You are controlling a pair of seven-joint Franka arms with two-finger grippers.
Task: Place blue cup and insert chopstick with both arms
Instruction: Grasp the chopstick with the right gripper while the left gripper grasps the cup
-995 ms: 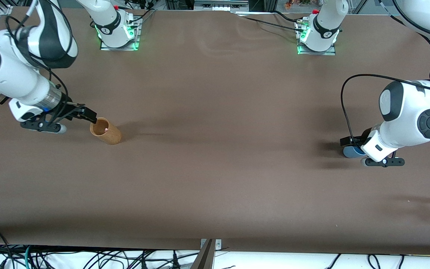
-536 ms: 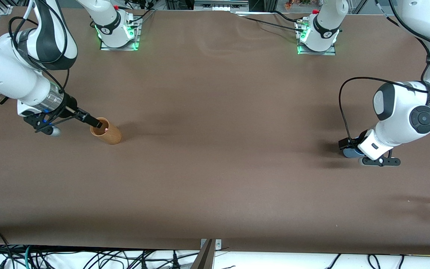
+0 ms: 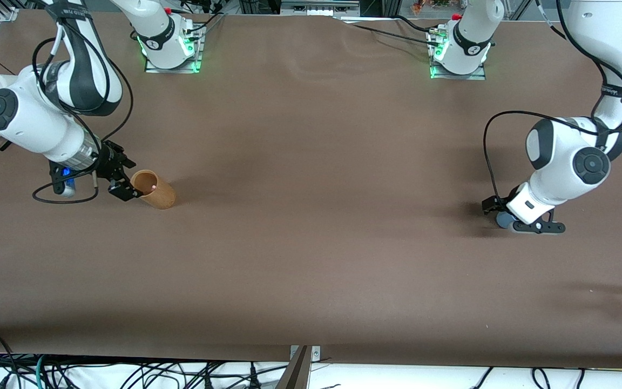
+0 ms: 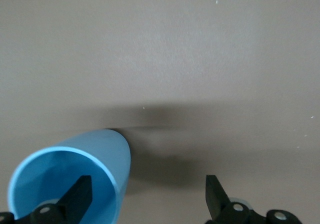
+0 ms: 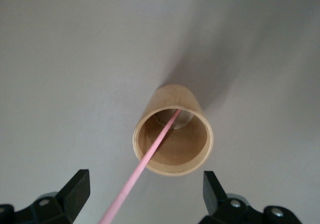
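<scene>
While thin pink chopstick (image 5: 150,161) leans inside tan wooden cylinder cup (image 3: 153,189), tip on cup floor, insertion step judged done. Right gripper (image 3: 122,178) hangs just beside tan cup's rim, fingers spread, nothing held; chopstick passes loose between them. Left gripper (image 3: 497,208) hangs around cup-rim height, fingers apart; one finger seen inside small light-blue tapered cup (image 4: 70,181), other outside, not clamped. Next move judged: closing on blue cup wall required before carrying.
</scene>
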